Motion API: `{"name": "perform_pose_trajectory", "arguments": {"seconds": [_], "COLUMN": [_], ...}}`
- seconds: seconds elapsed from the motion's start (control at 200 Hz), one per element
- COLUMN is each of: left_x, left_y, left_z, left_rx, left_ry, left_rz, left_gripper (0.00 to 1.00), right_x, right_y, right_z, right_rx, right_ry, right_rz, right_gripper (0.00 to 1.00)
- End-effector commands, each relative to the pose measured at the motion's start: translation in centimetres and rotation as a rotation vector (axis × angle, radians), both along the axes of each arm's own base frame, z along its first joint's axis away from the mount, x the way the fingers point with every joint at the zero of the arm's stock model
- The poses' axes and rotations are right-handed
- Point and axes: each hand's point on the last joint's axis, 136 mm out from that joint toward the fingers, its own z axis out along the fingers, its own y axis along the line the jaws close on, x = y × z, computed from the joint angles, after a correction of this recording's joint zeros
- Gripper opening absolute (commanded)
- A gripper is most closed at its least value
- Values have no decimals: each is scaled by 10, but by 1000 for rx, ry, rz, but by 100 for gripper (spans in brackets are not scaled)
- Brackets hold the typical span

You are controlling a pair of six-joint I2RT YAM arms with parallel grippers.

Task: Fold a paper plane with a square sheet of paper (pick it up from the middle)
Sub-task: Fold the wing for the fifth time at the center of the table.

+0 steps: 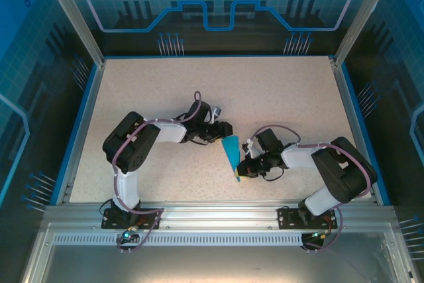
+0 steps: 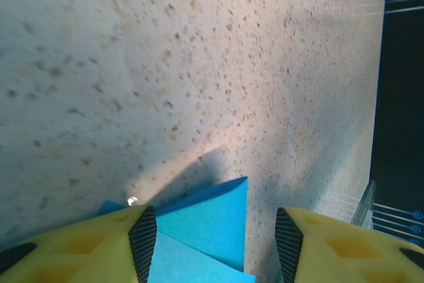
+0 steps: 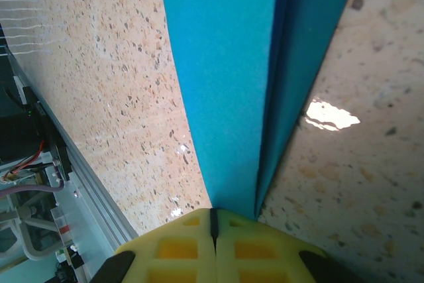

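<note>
Blue paper plane [image 1: 232, 153] lies on the speckled table [image 1: 278, 91], right of centre, between the two arms, wide end far, point toward the near edge. Right gripper [image 3: 213, 220] is closed tight at the pointed end; the paper seems pinched between its pads. Left gripper [image 2: 215, 233] stands partly spread over a wide-end corner, holding nothing; contact unclear.

This is a robotics lab cell, a purpose-built enclosed test station. A speckled bench [image 1: 278, 91] with a blue rim sits inside aluminium frame posts [image 1: 69, 11]. Translucent blue wall panels [image 1: 218, 4] around it are printed with circuit lines and a gear. Two cabled robot arms [image 1: 132, 147] are bolted to a slotted metal rail [image 1: 212, 215] at the near edge.
</note>
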Motion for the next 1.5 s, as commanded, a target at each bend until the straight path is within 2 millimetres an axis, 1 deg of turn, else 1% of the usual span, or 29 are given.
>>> {"name": "perform_pose_trajectory", "arguments": {"seconds": [0.0, 0.07, 0.2, 0.265, 0.365, 0.465, 0.56, 0.615, 0.665, 0.725, 0.805, 0.895, 1.02, 1.09, 1.15, 1.245, 1.325, 1.37, 1.41, 1.495], "left_x": [13, 16, 19, 19, 9, -14, -38, -50, -62, -70, -71, -69, -68, -68, -68, -67, -69, -72, -75, -84], "left_y": [16, 15, 14, 16, 18, 12, 2, -5, -16, -25, -30, -26, -22, -20, -22, -17, -7, 0, 8, 17], "left_z": [-6, 3, 32, 48, 68, 77, 70, 61, 53, 40, 24, 9, -1, 1, 12, 33, 47, 51, 50, 48], "left_rx": [43, 38, 14, -1, -46, -52, -13, 3, 5, 27, 35, 59, 87, 94, 71, 62, 79, 93, 118, 173], "left_ry": [-11, -22, -60, -84, -95, -84, -50, -23, -7, 14, 46, 75, 86, 77, 54, 12, -17, -18, -5, 16], "left_rz": [21, 16, 20, 40, 58, 39, 8, -2, -32, -43, -34, 4, 20, 23, 16, 28, 60, 77, 103, 136], "left_gripper": [55, 56, 57, 57, 57, 56, 51, 49, 48, 47, 44, 42, 42, 43, 44, 49, 55, 58, 63, 63], "right_x": [-27, -25, -21, -18, -14, -8, -3, -1, 0, 0, 1, 2, 6, 7, 10, 19, 25, 27, 28, 28], "right_y": [-32, -31, -29, -26, -23, -17, -14, -13, -12, -11, -9, -6, -5, -11, -19, -42, -61, -70, -72, -70], "right_z": [-47, -45, -41, -38, -33, -26, -20, -18, -17, -16, -13, -3, 20, 32, 42, 52, 57, 59, 60, 61], "right_rx": [-212, -210, -202, -192, -179, -154, -140, -137, -136, -129, -110, -79, -46, -60, -73, -127, -163, -169, -158, -133], "right_ry": [73, 69, 54, 46, 33, 12, -6, -11, -15, -19, -28, -51, -120, -161, -201, -259, -291, -299, -301, -294], "right_rz": [-10, -10, -8, -7, -7, -5, -5, -6, -6, -5, -5, -7, -10, -23, -47, -135, -215, -249, -260, -255], "right_gripper": [6, 6, 7, 7, 8, 10, 11, 11, 11, 12, 12, 15, 21, 25, 30, 36, 42, 44, 45, 47]}}
